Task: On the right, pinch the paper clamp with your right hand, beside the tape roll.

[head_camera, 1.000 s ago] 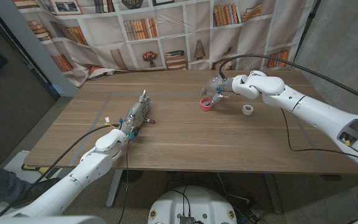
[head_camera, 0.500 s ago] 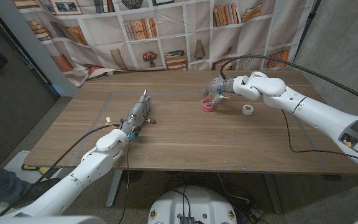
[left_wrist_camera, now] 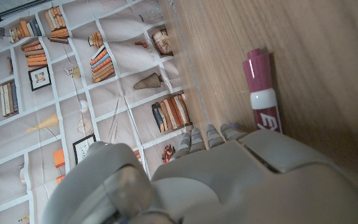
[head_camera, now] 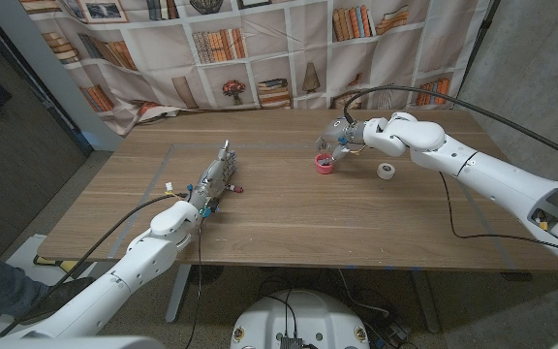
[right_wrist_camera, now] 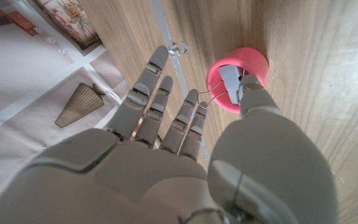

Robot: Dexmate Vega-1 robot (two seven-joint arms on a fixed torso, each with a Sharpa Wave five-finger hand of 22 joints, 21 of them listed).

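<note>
On the right of the wooden table (head_camera: 289,208) the right hand (head_camera: 335,142) reaches over the pink paper clamp (head_camera: 325,164), which sits just beside the white tape roll (head_camera: 386,172), the two apart; from the head view the hand and clamp blur together, and whether they touch cannot be told there; the right wrist view settles it, showing the right hand (right_wrist_camera: 185,124) with its thumb tip against the clamp's silver wire handle, the long fingers (right_wrist_camera: 151,84) held straight and slightly spread off to the side, so the paper clamp (right_wrist_camera: 236,78) is touched but not pinched; there the clamp reads as a smooth, rounded pink body with a pale metal plate and thin wire loops, lying on the grained wood, and a small clear bead-like thing (right_wrist_camera: 178,48) lies near the fingertips; the tape roll is a short matte ring lying flat.

On the left, the left hand (head_camera: 216,178) hovers above the table with its fingers extended and close together, holding nothing; the left wrist view adds a maroon marker (left_wrist_camera: 263,93) with a white band and part of a printed label, lying just beside the left hand (left_wrist_camera: 229,168); in the head view that marker (head_camera: 232,188) is a mere dark sliver; behind the table hangs a cloth backdrop (head_camera: 231,48) printed with bookshelves.
</note>
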